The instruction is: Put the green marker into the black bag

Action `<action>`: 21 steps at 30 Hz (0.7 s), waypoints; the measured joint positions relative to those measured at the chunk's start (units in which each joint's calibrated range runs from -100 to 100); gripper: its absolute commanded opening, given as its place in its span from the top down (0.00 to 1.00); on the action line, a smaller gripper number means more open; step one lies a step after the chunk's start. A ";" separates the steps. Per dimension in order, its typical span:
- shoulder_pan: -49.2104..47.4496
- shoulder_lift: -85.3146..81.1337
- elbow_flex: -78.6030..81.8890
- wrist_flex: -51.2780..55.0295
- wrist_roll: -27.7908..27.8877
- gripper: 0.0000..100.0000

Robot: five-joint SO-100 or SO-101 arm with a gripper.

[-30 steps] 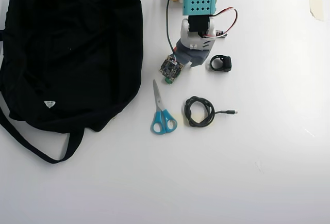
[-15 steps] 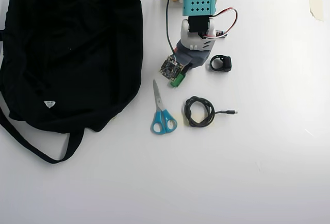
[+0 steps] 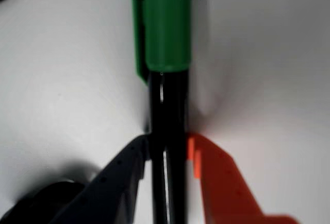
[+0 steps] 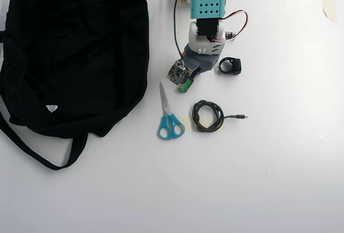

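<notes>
Both jaws [image 3: 167, 149] press the black barrel of the green marker [image 3: 166, 28], so I judge the grasp made. Next I must lift it off the tabletop [image 4: 279, 179] and swing left in the overhead view over the black bag [image 4: 75, 56].
</notes>
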 measured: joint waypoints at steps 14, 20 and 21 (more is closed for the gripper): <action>0.00 0.08 -16.67 19.92 5.57 0.98; 0.00 0.08 -23.19 27.48 9.38 0.98; 0.00 0.08 -24.06 28.34 10.01 0.98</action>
